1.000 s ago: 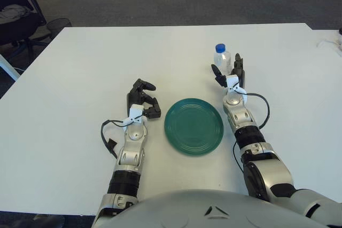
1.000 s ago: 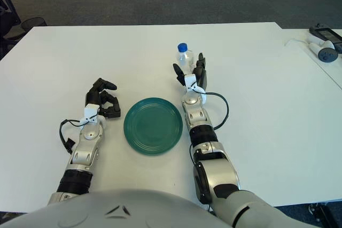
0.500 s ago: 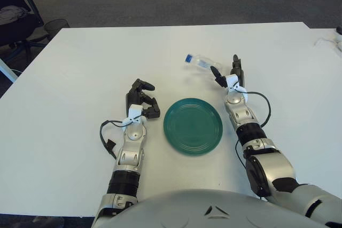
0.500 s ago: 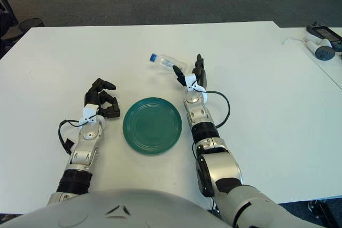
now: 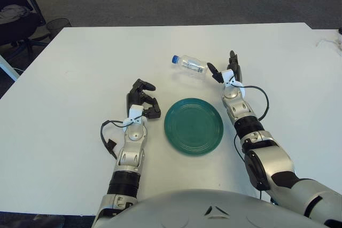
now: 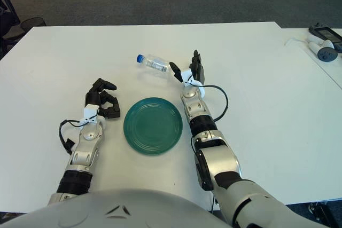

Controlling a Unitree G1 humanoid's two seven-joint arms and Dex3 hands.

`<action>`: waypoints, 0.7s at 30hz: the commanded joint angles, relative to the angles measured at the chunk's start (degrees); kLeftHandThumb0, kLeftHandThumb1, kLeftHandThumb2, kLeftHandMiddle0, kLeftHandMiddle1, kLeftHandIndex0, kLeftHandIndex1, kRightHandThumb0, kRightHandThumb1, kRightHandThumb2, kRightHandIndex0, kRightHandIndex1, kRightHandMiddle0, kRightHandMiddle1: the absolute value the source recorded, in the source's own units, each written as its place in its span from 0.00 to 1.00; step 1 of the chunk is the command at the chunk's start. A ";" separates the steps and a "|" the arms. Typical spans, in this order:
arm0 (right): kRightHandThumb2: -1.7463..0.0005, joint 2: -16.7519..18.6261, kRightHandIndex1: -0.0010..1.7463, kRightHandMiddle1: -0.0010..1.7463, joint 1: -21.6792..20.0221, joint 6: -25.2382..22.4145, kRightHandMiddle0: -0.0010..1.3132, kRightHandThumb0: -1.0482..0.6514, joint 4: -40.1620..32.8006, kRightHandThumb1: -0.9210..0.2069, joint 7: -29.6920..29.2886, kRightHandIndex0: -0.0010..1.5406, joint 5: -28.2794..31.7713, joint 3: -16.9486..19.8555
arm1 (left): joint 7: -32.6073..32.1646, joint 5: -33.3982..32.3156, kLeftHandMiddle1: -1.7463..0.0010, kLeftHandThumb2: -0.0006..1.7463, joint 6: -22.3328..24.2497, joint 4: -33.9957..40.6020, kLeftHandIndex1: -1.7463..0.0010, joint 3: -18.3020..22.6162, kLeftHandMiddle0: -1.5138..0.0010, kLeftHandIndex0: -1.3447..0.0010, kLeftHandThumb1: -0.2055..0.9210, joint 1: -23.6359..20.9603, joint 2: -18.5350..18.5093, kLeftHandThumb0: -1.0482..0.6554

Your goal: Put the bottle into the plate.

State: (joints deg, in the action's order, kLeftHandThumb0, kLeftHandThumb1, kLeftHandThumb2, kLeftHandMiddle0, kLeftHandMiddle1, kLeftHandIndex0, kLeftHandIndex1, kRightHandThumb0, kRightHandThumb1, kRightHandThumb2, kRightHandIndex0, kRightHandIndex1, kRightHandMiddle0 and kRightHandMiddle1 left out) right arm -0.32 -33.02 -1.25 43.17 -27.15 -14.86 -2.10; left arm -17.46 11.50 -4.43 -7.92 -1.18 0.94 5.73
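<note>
The clear plastic bottle (image 5: pixel 189 64) with a blue cap lies on its side on the white table (image 5: pixel 80 78), cap pointing left, behind the green plate (image 5: pixel 193 126). My right hand (image 5: pixel 224 73) is just right of the bottle's base with fingers spread and nothing held. Its thumb tip is close to the base; contact cannot be told. The plate holds nothing. My left hand (image 5: pixel 143 100) shows left of the plate, fingers curled on nothing.
A black office chair (image 5: pixel 16 20) and a mesh bin (image 5: pixel 57 24) stand beyond the table's far left corner. Small devices with a cable (image 6: pixel 321 44) lie on a neighbouring surface at the far right.
The bottle stood upright between my right hand's fingers, then toppled to the left and now lies flat, further left. My right hand reached slightly forward. The left hand stayed put.
</note>
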 commanded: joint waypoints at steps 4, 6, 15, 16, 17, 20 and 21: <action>0.81 -0.13 0.01 0.09 -1.83 -0.51 0.00 0.00 1.46 0.00 -0.51 0.04 -0.01 0.19 | -0.21 0.22 0.01 1.00 2.71 -0.78 0.00 0.16 0.42 0.50 0.13 2.42 -0.02 0.61; 0.81 -0.12 0.01 0.10 -1.91 -0.41 0.00 0.00 1.70 0.00 -0.49 0.04 0.09 0.27 | 0.05 0.08 0.01 1.00 2.81 -0.84 0.00 0.17 0.42 0.49 0.13 2.40 -0.13 0.61; 0.81 -0.13 0.01 0.11 -2.21 0.15 0.00 0.00 2.52 0.00 -0.72 0.04 -0.03 0.24 | 0.46 -0.16 0.01 1.00 2.44 -1.28 0.00 0.23 0.41 0.49 0.12 2.12 -0.45 0.61; 0.81 -0.14 0.01 0.11 -2.23 0.13 0.00 0.00 2.55 0.00 -0.76 0.04 -0.08 0.20 | 0.38 -0.08 0.01 1.00 2.49 -1.32 0.00 0.22 0.41 0.49 0.12 2.08 -0.43 0.61; 0.81 -0.16 0.01 0.11 -2.26 0.10 0.00 0.00 2.58 0.00 -0.82 0.04 -0.16 0.13 | 0.24 0.05 0.01 1.00 2.57 -1.36 0.00 0.21 0.42 0.49 0.13 2.00 -0.41 0.61; 0.81 -0.21 0.01 0.10 -2.36 -0.04 0.00 0.00 2.59 0.00 -0.88 0.05 -0.25 0.03 | -0.10 0.37 0.01 1.00 2.85 -1.39 0.00 0.19 0.42 0.49 0.13 1.92 -0.36 0.61; 0.81 -0.23 0.01 0.10 -2.43 -0.05 0.00 0.00 2.68 0.00 -0.90 0.05 -0.24 0.02 | -0.23 0.48 0.00 1.00 2.90 -1.54 0.00 0.21 0.42 0.49 0.13 1.85 -0.36 0.61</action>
State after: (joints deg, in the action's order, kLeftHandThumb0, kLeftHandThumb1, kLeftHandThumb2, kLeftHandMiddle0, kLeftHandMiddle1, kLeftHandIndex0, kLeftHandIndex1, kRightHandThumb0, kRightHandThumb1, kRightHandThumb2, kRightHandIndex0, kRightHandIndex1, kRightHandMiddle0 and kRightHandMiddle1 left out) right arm -0.34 -33.64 -1.38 45.30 -27.58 -14.82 -2.03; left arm -17.44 11.68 -4.02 -7.35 -1.18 1.28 5.65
